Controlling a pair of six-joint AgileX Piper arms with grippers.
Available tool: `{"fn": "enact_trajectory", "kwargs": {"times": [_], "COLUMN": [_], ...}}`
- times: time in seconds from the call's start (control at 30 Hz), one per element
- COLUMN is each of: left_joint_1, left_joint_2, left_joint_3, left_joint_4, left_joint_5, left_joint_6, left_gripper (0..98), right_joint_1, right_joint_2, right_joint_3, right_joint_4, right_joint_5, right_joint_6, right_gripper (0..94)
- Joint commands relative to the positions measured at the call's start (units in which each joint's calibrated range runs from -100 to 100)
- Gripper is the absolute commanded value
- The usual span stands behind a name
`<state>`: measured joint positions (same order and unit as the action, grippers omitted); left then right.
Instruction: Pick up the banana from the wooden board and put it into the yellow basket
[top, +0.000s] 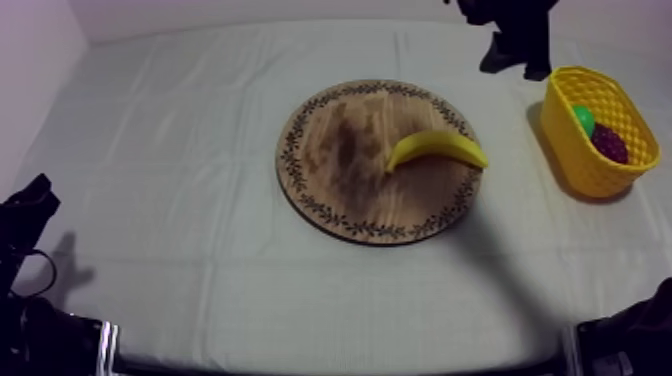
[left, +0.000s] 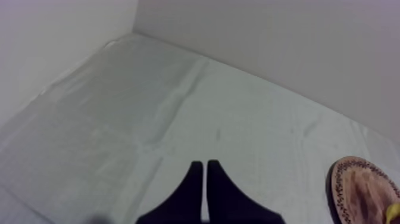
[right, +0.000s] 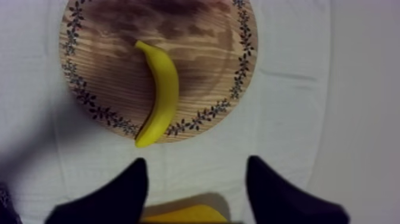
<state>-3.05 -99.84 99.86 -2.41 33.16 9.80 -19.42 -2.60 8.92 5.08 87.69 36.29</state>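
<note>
Banana (top: 437, 148) lies on the right part of the board (top: 340, 150) in the top view, a smooth, curved yellow toy with one tip reaching toward the board's rim. The board is a round wooden disc with dark grain blotches and a leafy ring printed round its edge. Well right of the board stands the basket (top: 598, 130), yellow plastic lattice, already holding a green fruit (top: 583, 118) and a dark bumpy one (top: 609, 143). My right arm (top: 515, 35) comes in beyond the board, near the basket. A lightly creased grey-white cloth covers the desk (top: 180, 150).

From the left wrist, my left end effector (left: 205, 167) is clenched on nothing, its fingers lying together as a narrow wedge over bare cloth, well left of the board.

From the right wrist, my right end effector (right: 196, 164) is released, its fingers spread wide with nothing between them, hovering just off the board's edge on the basket side. The banana runs lengthwise away from it, near tip at the rim.

I judge the task at its approach step, with nothing grasped yet. The next move calls for carrying the right end effector over the banana's middle, turning the fingers across its narrow width, descending and closing. Its slick, rounded skin may roll.
</note>
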Motion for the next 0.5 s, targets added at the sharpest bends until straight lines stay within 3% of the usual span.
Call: {"fn": "enact_trajectory", "kwargs": {"times": [0.0,0.27,0.47], "left_joint_1": [0.0,0.0,0.0], "left_joint_2": [0.0,0.0,0.0], "left_joint_3": [0.0,0.0,0.0], "left_joint_4": [-0.01,-0.01,-0.01], "left_joint_5": [0.0,0.0,0.0], "left_joint_6": [0.0,0.0,0.0], "left_gripper": [0.1,0.1,0.1], "right_joint_1": [-0.2,-0.6,-1.2], "right_joint_2": [0.0,0.3,2.0], "right_joint_3": [0.4,0.8,0.7], "right_joint_4": [0.2,0.7,0.9], "right_joint_5": [0.3,0.1,-0.5], "right_joint_6": [-0.1,-1.4,-2.1], "right_gripper": [70.3,85.9,80.2]}}
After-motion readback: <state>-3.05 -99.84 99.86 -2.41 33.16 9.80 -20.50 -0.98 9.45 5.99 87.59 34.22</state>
